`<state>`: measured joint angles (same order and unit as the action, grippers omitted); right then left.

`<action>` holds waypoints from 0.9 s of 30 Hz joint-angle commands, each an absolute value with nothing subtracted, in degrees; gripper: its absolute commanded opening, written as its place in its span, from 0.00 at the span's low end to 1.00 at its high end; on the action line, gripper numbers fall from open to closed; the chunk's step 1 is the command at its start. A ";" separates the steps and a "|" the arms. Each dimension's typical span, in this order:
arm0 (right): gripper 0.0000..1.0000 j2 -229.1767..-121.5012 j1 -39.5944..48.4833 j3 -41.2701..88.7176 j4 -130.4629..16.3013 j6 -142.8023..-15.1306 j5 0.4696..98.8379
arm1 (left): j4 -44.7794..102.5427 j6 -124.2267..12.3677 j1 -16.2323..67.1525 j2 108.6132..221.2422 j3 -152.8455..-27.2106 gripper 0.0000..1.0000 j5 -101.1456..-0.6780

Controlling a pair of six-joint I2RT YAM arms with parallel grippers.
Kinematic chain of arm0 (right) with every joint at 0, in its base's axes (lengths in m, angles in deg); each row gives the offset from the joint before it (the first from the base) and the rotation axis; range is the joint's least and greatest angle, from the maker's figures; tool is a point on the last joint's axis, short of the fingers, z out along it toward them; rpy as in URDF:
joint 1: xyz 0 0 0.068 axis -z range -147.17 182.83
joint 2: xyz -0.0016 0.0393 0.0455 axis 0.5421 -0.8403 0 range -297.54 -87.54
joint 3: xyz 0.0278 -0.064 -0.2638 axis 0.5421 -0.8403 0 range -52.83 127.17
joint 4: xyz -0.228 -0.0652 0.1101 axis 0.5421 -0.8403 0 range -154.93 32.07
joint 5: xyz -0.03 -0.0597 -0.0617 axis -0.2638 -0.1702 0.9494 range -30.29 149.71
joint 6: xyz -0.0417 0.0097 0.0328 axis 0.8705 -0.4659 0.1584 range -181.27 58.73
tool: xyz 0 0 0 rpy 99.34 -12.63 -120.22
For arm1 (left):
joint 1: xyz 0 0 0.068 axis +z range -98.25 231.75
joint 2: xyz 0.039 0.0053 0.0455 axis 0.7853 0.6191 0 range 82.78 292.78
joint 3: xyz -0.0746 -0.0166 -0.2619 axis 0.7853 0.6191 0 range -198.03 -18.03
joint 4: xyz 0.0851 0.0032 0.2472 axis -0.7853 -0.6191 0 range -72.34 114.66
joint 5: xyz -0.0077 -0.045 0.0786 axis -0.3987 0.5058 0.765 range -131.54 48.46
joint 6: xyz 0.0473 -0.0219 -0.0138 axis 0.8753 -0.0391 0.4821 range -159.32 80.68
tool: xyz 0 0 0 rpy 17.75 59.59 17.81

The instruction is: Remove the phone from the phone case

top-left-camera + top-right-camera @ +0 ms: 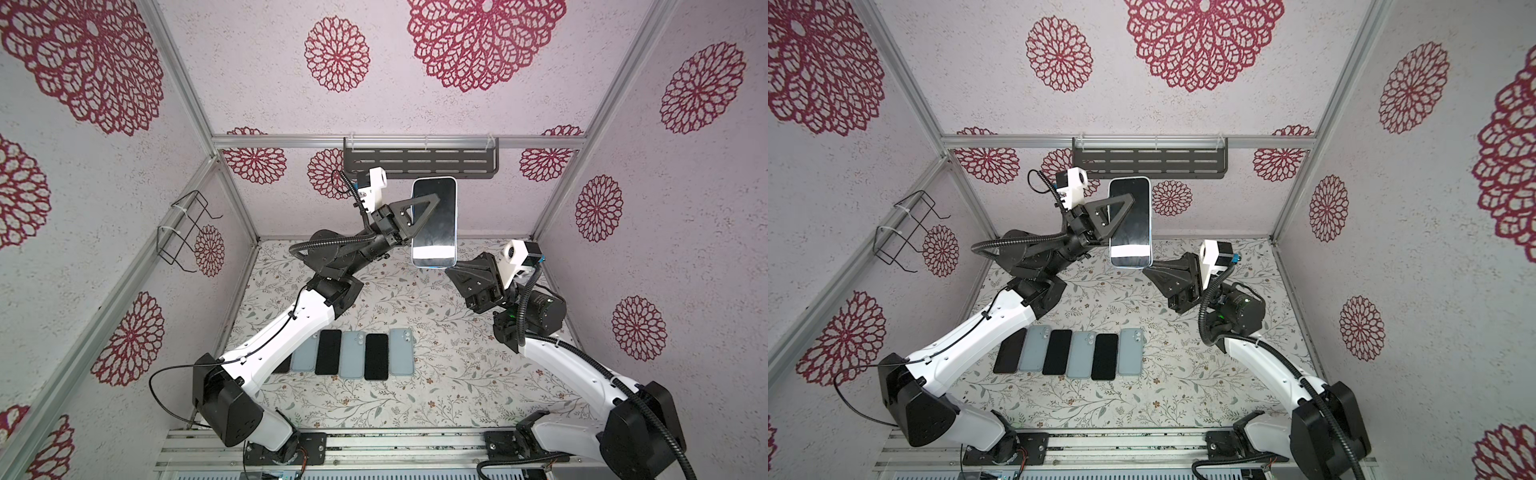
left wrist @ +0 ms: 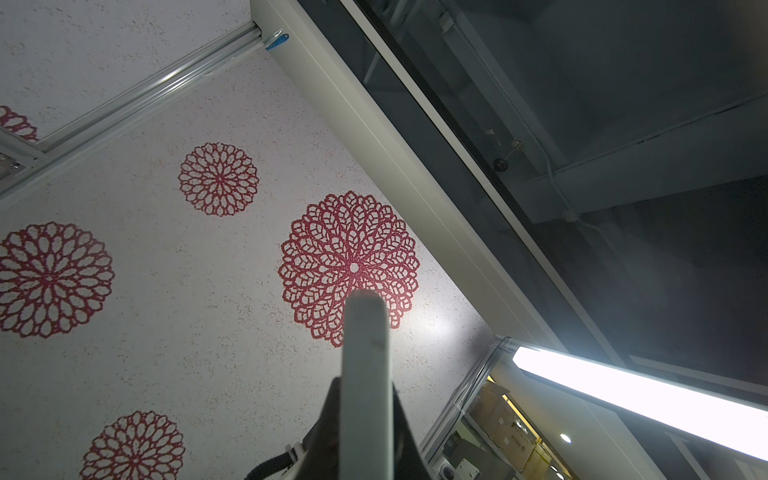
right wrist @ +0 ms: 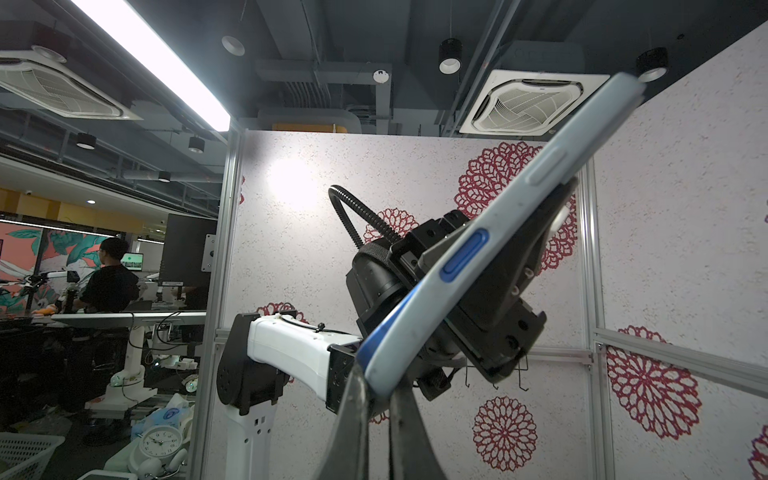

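Observation:
The phone (image 1: 440, 224) (image 1: 1136, 224), its dark screen facing up, sits in a pale blue phone case (image 1: 455, 216) (image 1: 1149, 216) and is held high above the table. My left gripper (image 1: 432, 201) (image 1: 1129, 199) is shut on it across the screen and back; in the left wrist view the case's edge (image 2: 365, 340) stands between the jaws (image 2: 365, 395). My right gripper (image 1: 449, 270) (image 1: 1145, 270) (image 3: 376, 386) is shut, pinching the case's lower corner (image 3: 386, 374). Near that corner a blue strip of the phone (image 3: 395, 311) shows beside the pale case (image 3: 519, 199).
Several phones and pale cases lie in a row (image 1: 353, 353) (image 1: 1075, 353) on the floral table, near the left arm. A black slotted shelf (image 1: 419, 162) hangs on the back wall just behind the raised phone. A wire basket (image 1: 187, 228) is on the left wall.

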<state>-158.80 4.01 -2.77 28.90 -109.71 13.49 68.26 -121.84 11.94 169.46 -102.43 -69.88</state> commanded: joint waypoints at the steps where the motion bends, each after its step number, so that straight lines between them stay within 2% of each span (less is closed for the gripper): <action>1: 0.01 -160.67 5.13 -0.50 14.77 -108.11 26.13 | 67.63 -122.16 5.71 167.69 -103.37 0.00 -80.66; 19: 0.04 -162.37 5.21 2.89 4.44 -108.93 30.09 | 67.38 -120.65 4.92 166.33 -102.84 0.00 -80.69; 21: 0.07 -162.19 5.15 2.70 5.34 -109.31 29.49 | 67.39 -120.41 5.15 166.37 -102.45 0.00 -80.39; 23: 0.14 -161.75 5.22 1.51 8.06 -110.91 28.86 | 66.58 -119.99 5.47 166.11 -102.10 0.00 -79.90; 25: 0.30 -159.93 5.16 -0.27 9.12 -111.63 28.17 | 65.31 -119.52 6.48 165.44 -101.17 0.00 -78.90; 27: 0.38 -156.69 5.23 -3.10 7.33 -110.30 28.66 | 64.93 -119.57 7.75 164.43 -99.78 0.00 -77.77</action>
